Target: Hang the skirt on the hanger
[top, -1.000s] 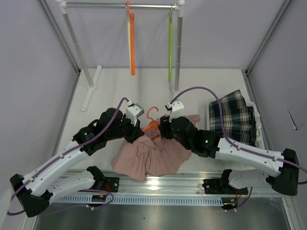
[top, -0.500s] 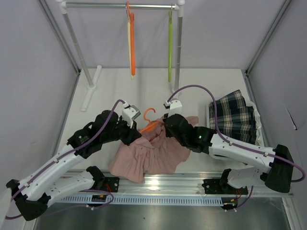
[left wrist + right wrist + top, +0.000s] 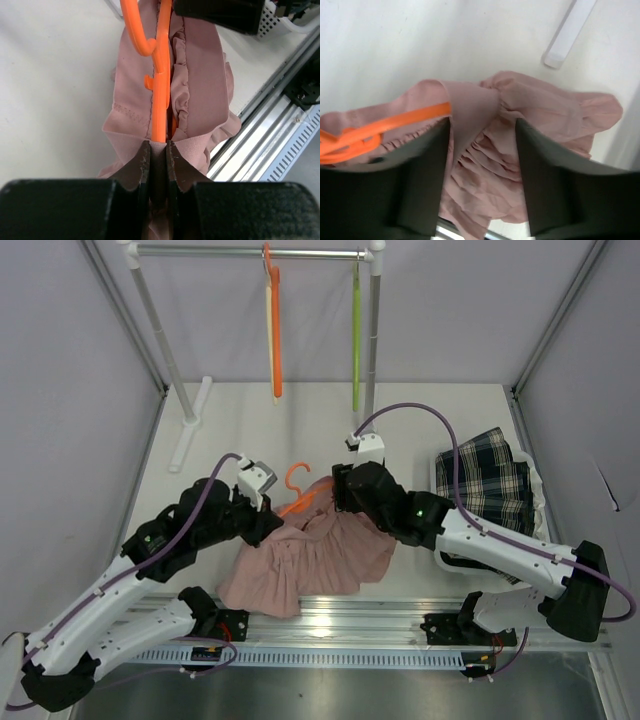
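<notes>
The left arm has carried the pink ruffled fabric garment [image 3: 320,552] slightly leftward; the left hand [image 3: 157,146] pinches it with the orange plastic hanger [image 3: 160,100], while the right hand [image 3: 482,127] is spread open over it.

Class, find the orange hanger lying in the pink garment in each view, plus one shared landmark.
Top external: orange hanger just left of centre.
Left wrist: orange hanger top centre, running downward.
Right wrist: orange hanger at left.
Shared landmark: pink garment.
</notes>
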Controlling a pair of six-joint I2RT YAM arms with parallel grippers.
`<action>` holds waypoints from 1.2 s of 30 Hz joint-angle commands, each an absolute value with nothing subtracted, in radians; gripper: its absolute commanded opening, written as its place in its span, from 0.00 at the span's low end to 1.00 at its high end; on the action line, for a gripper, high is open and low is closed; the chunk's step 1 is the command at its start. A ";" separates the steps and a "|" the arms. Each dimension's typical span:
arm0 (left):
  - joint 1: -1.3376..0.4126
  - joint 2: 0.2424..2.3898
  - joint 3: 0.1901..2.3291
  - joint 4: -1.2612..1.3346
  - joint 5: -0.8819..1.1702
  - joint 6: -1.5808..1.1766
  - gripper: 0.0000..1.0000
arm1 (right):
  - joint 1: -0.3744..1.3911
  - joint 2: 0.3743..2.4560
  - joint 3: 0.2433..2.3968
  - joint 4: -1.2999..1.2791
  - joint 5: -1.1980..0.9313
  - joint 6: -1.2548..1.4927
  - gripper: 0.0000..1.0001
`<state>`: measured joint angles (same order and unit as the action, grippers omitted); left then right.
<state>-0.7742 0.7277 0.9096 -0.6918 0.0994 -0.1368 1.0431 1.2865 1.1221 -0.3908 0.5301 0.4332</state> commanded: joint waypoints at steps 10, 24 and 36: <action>-0.727 0.718 1.021 -0.724 -0.284 -0.238 0.00 | 1.043 1.119 1.158 -0.383 0.465 0.456 0.89; -0.227 0.917 1.284 -0.712 -0.028 -0.130 0.00 | 0.973 0.928 1.158 -0.466 0.430 0.472 0.95; -0.051 1.250 1.745 -0.615 0.072 -0.089 0.00 | 0.807 0.963 1.242 -0.485 0.243 0.414 0.95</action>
